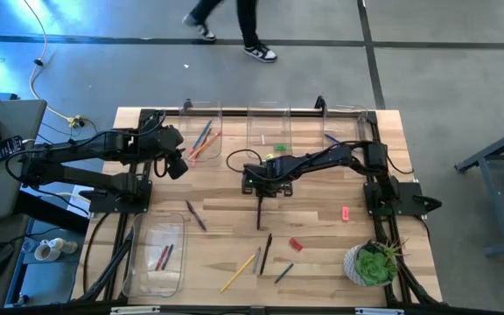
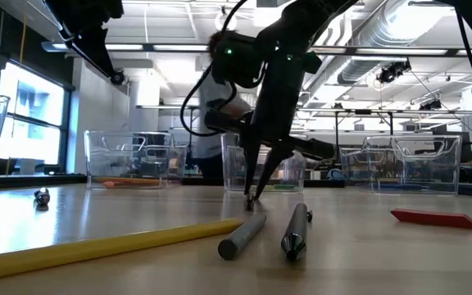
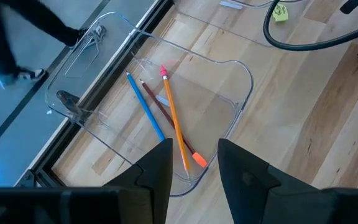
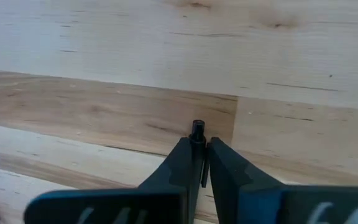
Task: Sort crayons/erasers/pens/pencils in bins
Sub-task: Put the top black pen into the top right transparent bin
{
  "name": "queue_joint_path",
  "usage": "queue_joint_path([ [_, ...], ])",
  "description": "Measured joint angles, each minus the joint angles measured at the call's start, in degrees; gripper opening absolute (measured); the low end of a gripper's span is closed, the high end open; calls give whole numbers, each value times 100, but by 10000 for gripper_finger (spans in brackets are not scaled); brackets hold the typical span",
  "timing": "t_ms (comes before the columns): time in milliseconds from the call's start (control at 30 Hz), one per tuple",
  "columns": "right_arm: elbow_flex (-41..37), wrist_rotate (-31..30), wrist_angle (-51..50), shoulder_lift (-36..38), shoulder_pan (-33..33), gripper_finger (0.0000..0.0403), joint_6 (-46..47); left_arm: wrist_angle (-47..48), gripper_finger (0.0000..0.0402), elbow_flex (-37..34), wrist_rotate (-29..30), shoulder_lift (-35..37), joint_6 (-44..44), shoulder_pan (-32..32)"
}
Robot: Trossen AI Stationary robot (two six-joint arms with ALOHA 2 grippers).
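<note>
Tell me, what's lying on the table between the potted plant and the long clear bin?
In the high view, loose stationery on bare wood: a yellow pencil, a dark pen, a shorter dark stick and a small red piece.

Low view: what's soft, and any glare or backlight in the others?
Low view: the near yellow pencil and grey pens are blurred, and the lit ceiling and room silhouette the right gripper. High view: blue glare on the floor at left. Right wrist view: the pen is sharp, lighting even.
</note>
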State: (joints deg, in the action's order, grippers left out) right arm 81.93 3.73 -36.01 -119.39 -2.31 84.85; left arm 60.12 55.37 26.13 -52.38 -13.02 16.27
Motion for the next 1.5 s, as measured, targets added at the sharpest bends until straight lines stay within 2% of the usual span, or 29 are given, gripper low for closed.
queue_joint_path([
  [433,-7,86,-165,-10,3,32,-309,4,115,0,-2,1,17,0],
  [667,-4,300,-1449,-4,5,36,-745,4,115,0,-2,2,18,-1],
  [1067,-13,252,-1853,-9,6,38,-1334,2,115,0,-2,0,18,0],
  [1167,-19,237,-1842,-9,7,51,-1468,2,115,0,-2,0,18,-2],
  [1367,-34,66,-1794,-11,18,106,-1454,4,115,0,-2,2,18,0],
  [1500,-35,44,-1816,-11,15,110,-1365,2,115,0,-2,2,18,-2],
])
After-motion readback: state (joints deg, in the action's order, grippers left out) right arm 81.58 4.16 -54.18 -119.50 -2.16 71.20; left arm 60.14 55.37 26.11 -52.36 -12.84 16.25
